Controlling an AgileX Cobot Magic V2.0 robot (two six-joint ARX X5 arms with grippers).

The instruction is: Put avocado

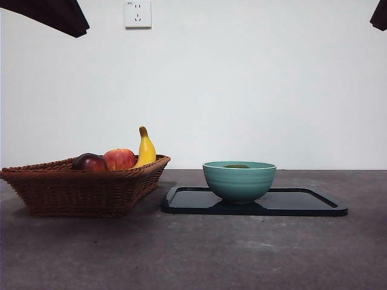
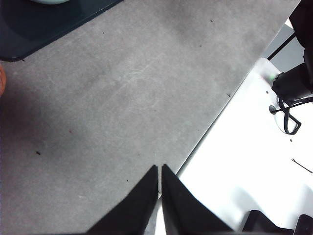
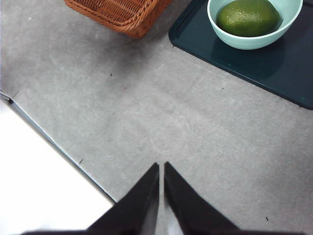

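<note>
Resting in teal bowl (image 1: 239, 181) on dark tray (image 1: 302, 202): avocado (image 3: 248, 17). Left gripper (image 2: 159, 169), right gripper (image 3: 161, 166) hover over bare table, jaws closed, empty.

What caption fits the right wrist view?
Dark-green avocado lying in pale teal bowl on dark tray, right claw shut.

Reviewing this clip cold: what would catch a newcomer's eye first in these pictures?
Probably the teal bowl standing on the dark tray, with the avocado lying inside it. Next, the wicker basket beside the tray, holding a banana, a red apple and a dark red-purple fruit. Both grippers, left and right, are shut and empty above bare table.
</note>
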